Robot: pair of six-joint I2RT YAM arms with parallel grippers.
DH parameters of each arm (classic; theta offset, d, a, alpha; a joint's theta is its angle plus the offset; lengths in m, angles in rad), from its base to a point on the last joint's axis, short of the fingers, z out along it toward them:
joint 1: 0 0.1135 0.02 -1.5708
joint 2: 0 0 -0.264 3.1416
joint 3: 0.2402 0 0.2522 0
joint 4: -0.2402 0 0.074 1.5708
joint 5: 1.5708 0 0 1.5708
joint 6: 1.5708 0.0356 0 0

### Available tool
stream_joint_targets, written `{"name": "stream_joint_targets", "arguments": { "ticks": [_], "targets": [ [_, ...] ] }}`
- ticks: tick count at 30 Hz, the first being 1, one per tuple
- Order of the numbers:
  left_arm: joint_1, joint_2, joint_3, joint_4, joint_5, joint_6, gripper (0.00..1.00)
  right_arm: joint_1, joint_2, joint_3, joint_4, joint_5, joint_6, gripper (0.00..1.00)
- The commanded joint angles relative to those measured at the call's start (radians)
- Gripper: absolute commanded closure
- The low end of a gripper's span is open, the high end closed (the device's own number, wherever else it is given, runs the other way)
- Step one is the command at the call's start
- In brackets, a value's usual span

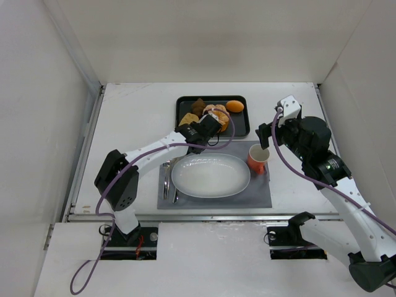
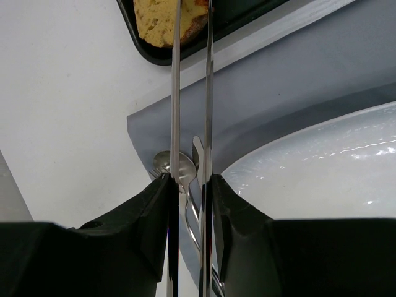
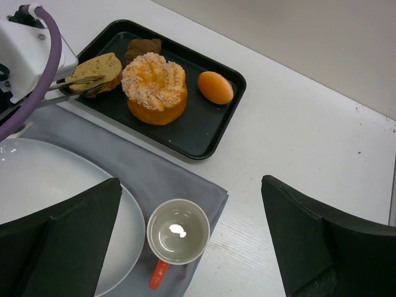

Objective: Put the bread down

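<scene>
The bread, a flat golden-tan slice, lies at the left end of the black tray; it also shows in the left wrist view and from above. My left gripper is shut on a pair of metal tongs. The tongs' tips pinch the bread's near edge. The white oval plate sits just in front of the tray. My right gripper hangs open above the cup, holding nothing.
The tray also holds a round sugared orange pastry, a dark brown chunk and a small orange piece. An orange-handled cup stands on the grey placemat, right of the plate. Cutlery lies left of the plate.
</scene>
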Motion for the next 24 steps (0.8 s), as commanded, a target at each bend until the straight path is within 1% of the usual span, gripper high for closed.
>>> {"name": "stream_joint_targets", "arguments": {
  "ticks": [1, 5, 9, 19, 24],
  "targets": [
    [-0.009, -0.025, 0.059, -0.004, -0.064, -0.013, 0.91, -0.005, -0.014, 0.018, 0.045, 0.011, -0.015, 0.0],
    [-0.018, -0.057, 0.082, -0.013, -0.073, -0.022, 0.94, -0.005, -0.014, 0.018, 0.045, 0.011, -0.015, 0.0],
    [-0.018, -0.076, 0.103, -0.024, -0.082, -0.022, 0.99, -0.005, -0.014, 0.018, 0.045, 0.011, -0.015, 0.0],
    [-0.018, -0.106, 0.122, -0.035, -0.121, -0.022, 1.0, -0.005, -0.024, 0.018, 0.045, 0.011, -0.015, 0.0],
    [-0.018, -0.117, 0.145, -0.076, -0.11, -0.04, 1.0, -0.005, -0.024, 0.018, 0.045, 0.011, -0.015, 0.0]
  ]
}}
